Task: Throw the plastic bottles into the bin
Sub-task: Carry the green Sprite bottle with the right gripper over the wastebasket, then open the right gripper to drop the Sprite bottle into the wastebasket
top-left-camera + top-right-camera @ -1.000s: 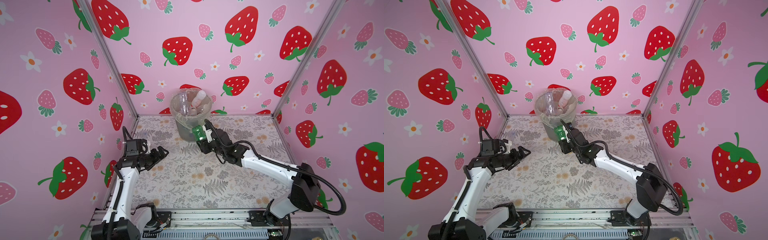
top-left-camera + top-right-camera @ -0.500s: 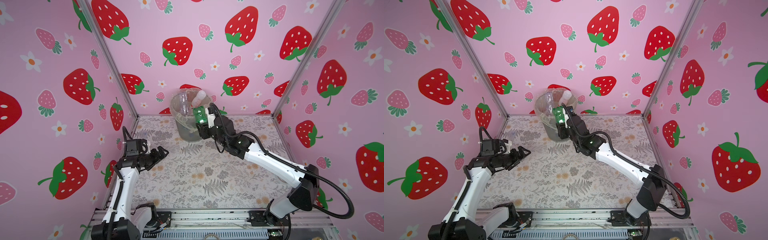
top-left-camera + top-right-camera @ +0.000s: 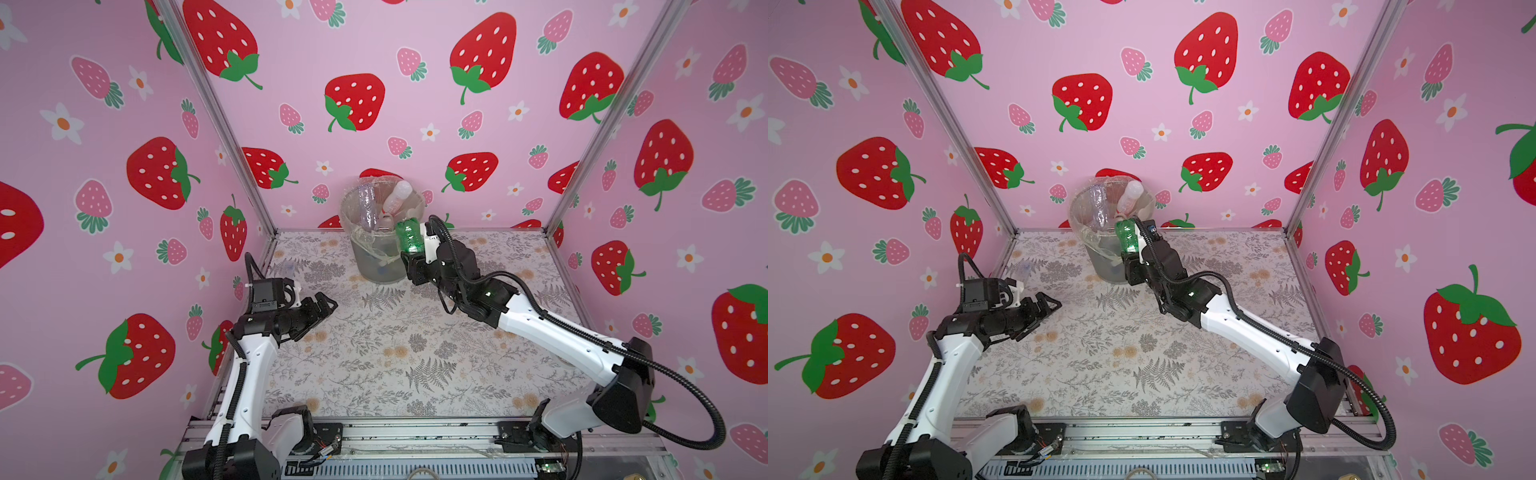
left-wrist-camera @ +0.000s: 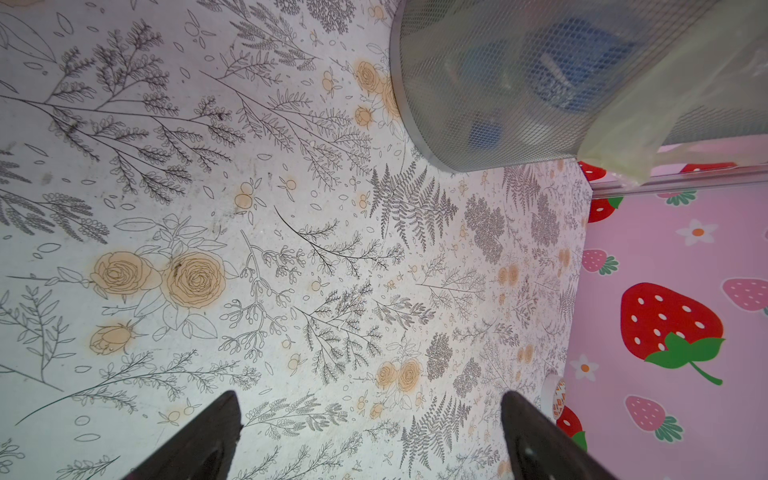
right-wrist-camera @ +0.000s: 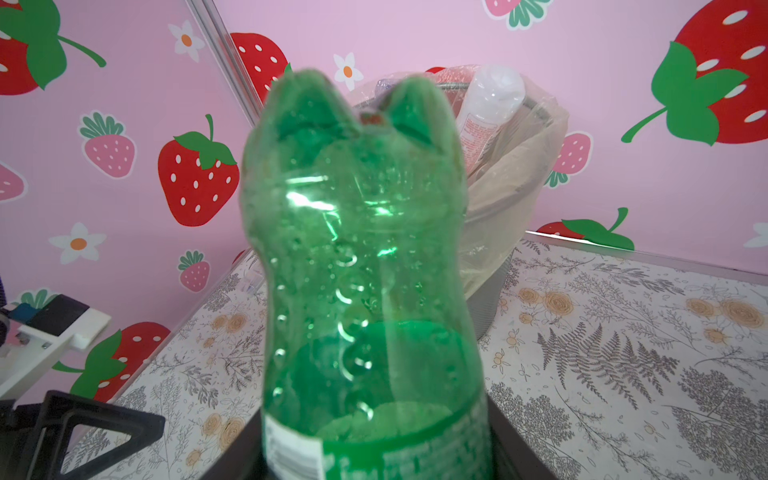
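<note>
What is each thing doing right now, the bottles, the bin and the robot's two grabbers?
bin: upright, bag-lined, bottles inside.
green bottle: held base-up beside the bin's rim, not in yet.
white bottle: in the bin, poking out.
right gripper: shut on the green bottle.
left gripper: open, empty.

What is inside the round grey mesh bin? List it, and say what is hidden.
A clear ribbed plastic bottle and a whitish plastic bottle poke above the grey mesh bin's rim. Blue shapes show low through its wall; the rest is covered.
</note>
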{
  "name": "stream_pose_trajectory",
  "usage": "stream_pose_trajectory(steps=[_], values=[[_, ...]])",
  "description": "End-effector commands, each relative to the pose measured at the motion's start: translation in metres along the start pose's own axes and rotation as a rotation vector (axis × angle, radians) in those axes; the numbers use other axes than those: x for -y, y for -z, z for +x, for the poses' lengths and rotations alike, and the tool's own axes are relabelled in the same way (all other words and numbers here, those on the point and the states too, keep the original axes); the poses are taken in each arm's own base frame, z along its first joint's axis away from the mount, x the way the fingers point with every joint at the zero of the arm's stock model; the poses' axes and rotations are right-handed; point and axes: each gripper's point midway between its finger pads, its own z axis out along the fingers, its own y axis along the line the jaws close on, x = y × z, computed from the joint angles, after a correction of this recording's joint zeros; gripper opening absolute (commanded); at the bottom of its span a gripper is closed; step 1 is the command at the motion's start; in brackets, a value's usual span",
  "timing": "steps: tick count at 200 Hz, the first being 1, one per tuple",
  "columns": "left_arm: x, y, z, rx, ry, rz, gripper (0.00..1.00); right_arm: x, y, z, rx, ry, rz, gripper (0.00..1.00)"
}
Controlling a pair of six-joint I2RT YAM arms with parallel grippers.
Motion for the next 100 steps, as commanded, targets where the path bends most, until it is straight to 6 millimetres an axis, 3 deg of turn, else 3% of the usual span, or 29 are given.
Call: stream_pose_trajectory(steps=[1, 35, 62, 66, 80, 100], values=[[0.002, 0.001, 0.001, 0.000, -0.003, 0.020, 0.99, -0.002, -0.010, -0.038, 0.081, 0.015, 0.050, 0.58], [0.001, 0.002, -0.001, 0.006, -0.002, 0.012, 0.99, -0.014, -0.060, -0.084, 0.122, 0.080, 0.067, 0.61], [0.000, 0.003, -0.003, 0.014, 0.001, 0.013, 0.99, -0.008, -0.108, -0.113, 0.136, 0.092, 0.110, 0.83], [0.000, 0.003, -0.003, 0.016, 0.002, 0.012, 0.99, -0.004, -0.115, -0.108, 0.113, 0.096, 0.123, 0.88], [-0.001, 0.003, -0.003, 0.014, 0.006, 0.010, 0.99, 0.000, -0.119, -0.121, 0.140, 0.081, 0.134, 0.99], [-0.001, 0.004, -0.003, 0.016, 0.003, 0.011, 0.99, 0.002, -0.116, -0.125, 0.162, 0.058, 0.123, 0.99]])
